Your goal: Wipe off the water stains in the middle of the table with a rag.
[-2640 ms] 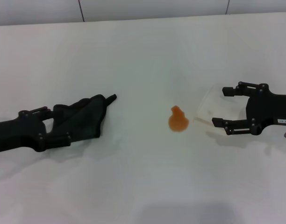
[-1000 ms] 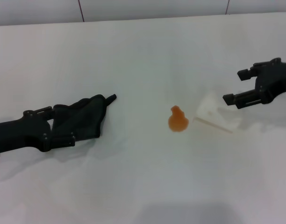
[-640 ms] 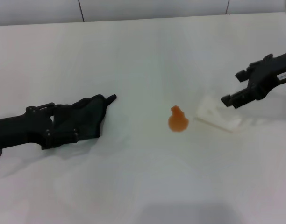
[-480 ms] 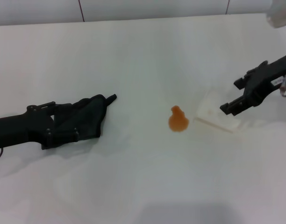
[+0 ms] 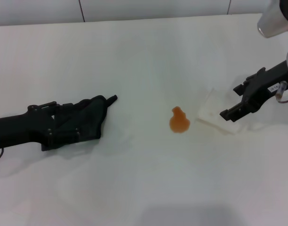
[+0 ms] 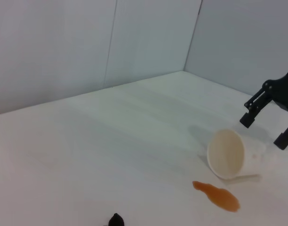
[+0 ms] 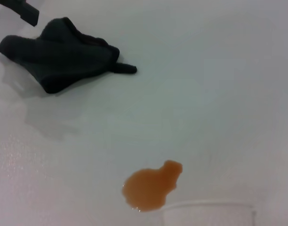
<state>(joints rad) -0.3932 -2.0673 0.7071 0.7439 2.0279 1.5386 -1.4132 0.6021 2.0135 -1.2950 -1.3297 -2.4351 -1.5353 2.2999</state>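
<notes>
Head view is showing the left gripper (image 5: 64, 129) open above the rag (image 5: 87, 120); the water stains (image 5: 179, 121) are lying well off toward the spread right gripper (image 5: 239, 101), beside the tipped cup (image 5: 214, 113).

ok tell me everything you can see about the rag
The rag is a dark green-black soft cloth, crumpled into irregular folds, with one pointed corner sticking out toward the orange water stains. It lies flat on the white table, on the robot's left side, well apart from the stain. The left hand sits at it, black fingers flanking the cloth's near end; they are open and do not pinch it. Nothing else touches it, and no wet patch shows on it.
</notes>
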